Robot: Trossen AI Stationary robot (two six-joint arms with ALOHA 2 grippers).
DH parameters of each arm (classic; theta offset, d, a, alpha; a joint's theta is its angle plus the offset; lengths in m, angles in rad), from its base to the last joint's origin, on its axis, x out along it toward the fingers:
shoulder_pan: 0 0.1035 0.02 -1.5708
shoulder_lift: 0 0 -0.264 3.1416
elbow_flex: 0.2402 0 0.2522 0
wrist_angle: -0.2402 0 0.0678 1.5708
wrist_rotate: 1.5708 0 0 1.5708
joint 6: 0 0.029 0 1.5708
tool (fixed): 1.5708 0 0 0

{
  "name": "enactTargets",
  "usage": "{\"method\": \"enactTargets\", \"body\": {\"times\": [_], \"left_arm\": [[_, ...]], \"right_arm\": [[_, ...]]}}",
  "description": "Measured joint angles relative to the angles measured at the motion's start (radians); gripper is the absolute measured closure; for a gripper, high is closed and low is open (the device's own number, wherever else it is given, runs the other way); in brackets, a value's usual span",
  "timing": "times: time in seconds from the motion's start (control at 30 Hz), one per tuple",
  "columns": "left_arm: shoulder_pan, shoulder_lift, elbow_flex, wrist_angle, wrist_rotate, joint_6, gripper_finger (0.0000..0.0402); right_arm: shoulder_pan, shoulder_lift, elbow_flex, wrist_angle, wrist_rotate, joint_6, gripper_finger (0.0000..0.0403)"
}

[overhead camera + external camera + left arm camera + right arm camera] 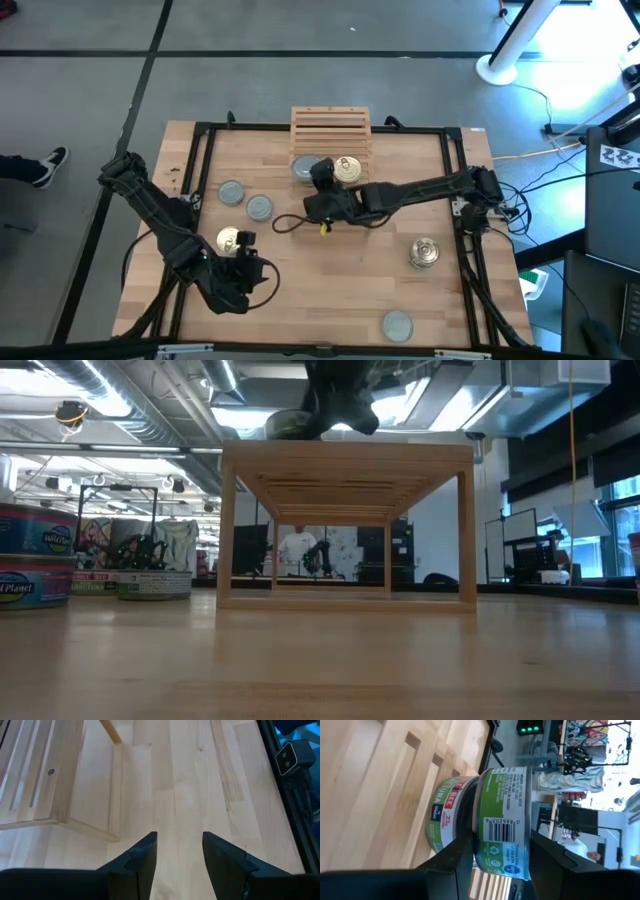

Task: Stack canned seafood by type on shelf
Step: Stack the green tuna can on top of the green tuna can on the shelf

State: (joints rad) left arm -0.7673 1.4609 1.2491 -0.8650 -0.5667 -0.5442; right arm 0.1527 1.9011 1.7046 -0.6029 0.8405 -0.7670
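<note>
Two dark arms work over the bench (pixel 330 300). The right arm stretches from the right edge across to the near edge of the shelf (pixel 331 124), and its right pincer (pixel 501 849) is clamped on a green-labelled tin (pixel 503 795). That tin presses against a second tin (pixel 446 812) resting on the shelf slats; whether it sits on top of it or beside it cannot be told. The left arm is bent low at the front left. Its left pincer (pixel 179 851) is spread apart with nothing between the fingers, just beside a golden tin (pixel 229 240).

Seven tin tops show from above. Four are grey-blue: one at the shelf (pixel 304 168), two on the bench at left (pixel 231 192) (pixel 259 207), and one at the front (pixel 397 324). Three are golden: one by the left pincer, one at the shelf (pixel 348 168), and one on the right (pixel 424 252).
</note>
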Motion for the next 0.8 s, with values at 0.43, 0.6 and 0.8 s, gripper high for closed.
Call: {"method": "enactTargets", "body": {"times": [0.43, 0.6, 0.8], "left_arm": [[0.0, 0.0, 0.0, 0.0, 0.0, -0.003, 0.0249], [0.0, 0.0, 0.0, 0.0, 0.0, -0.004, 0.0249], [0.0, 0.0, 0.0, 0.0, 0.0, -0.005, 0.0249]], "right_arm": [[-0.031, 0.0, 0.0, -0.008, -0.029, 0.001, 0.0249], [-0.045, 0.0, 0.0, -0.016, -0.034, 0.001, 0.0249], [-0.055, -0.001, 0.0, -0.018, -0.053, 0.002, 0.0249]]}}
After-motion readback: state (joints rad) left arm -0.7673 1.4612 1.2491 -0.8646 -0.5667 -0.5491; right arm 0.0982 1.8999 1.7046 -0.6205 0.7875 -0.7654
